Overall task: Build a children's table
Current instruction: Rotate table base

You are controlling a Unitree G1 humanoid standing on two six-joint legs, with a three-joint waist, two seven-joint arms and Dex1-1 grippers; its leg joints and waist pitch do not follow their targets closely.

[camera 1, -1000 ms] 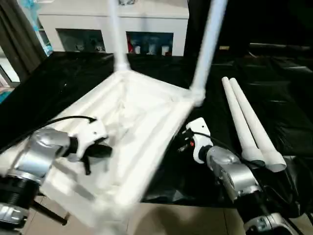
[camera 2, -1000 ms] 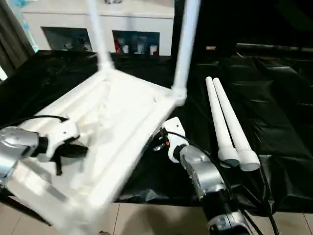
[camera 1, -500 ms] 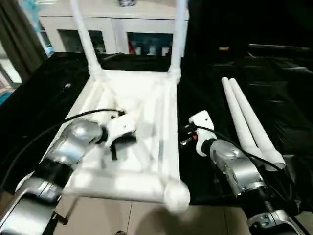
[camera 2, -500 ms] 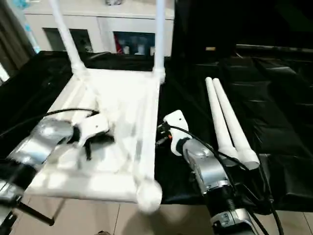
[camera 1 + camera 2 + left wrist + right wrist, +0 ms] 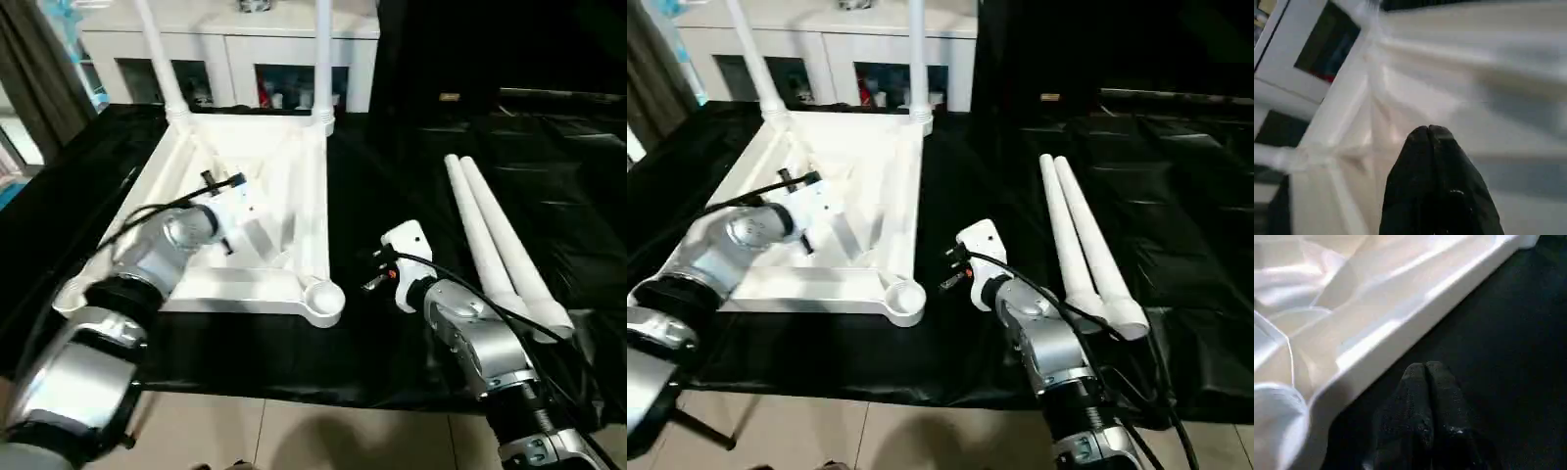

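The tabletop [image 5: 257, 220] is now lying flat on the desk [image 5: 411, 225], swung round from its tilt; left gripper [image 5: 1429, 131], pressed together, is moving over it. Right gripper [image 5: 1424, 369], also closed, is hovering beside its rim. Two loose legs [image 5: 500, 245] are waiting right of it.

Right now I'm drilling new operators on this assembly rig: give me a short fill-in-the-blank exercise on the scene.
1. The large white plastic tabletop lies underside up with ___ legs standing in its far sockets.
2. ___ loose white cylindrical legs lie side by side on the black sheet.
3. The left tool is ___.

Missing: two; two; shut
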